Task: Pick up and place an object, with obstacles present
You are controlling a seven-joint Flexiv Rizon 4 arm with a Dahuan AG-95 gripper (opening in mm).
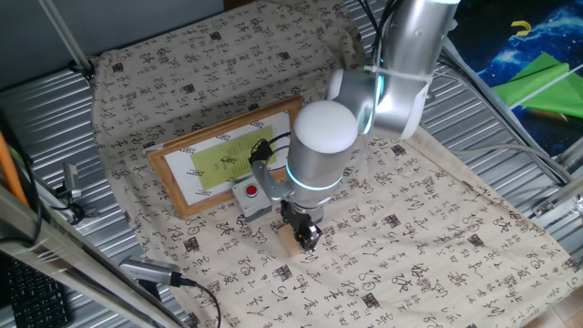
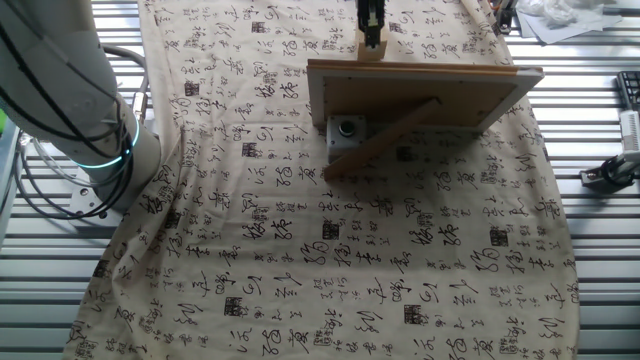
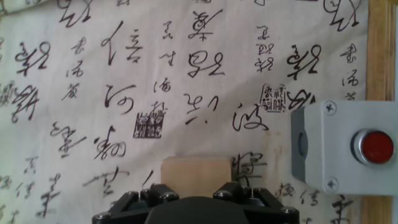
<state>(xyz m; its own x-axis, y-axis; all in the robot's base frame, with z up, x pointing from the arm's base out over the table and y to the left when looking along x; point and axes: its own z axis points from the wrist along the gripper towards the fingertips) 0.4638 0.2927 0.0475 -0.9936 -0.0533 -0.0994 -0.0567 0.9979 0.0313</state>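
Note:
The light-tan wooden cube (image 3: 196, 169) sits right at my fingers in the hand view, low on the printed cloth. My gripper (image 3: 196, 191) is partly open, just above it. In one fixed view the gripper (image 1: 306, 235) reaches down to the cloth with the cube (image 1: 291, 240) at its tips. In the other fixed view the cube (image 2: 370, 50) shows just beyond the frame, under the gripper (image 2: 370, 30). The grey box with a red button (image 3: 345, 146) stands close to the right of the cube in the hand view. The wooden picture frame (image 1: 168, 182) lies just behind the box (image 1: 252, 196).
The frame's edge (image 3: 380, 50) runs down the right side of the hand view. From the other fixed view the frame's back and prop (image 2: 410, 95) hide part of the box (image 2: 347, 135). Metal slats (image 1: 55, 118) border the cloth. A cable and tools (image 1: 150, 271) lie at the left front.

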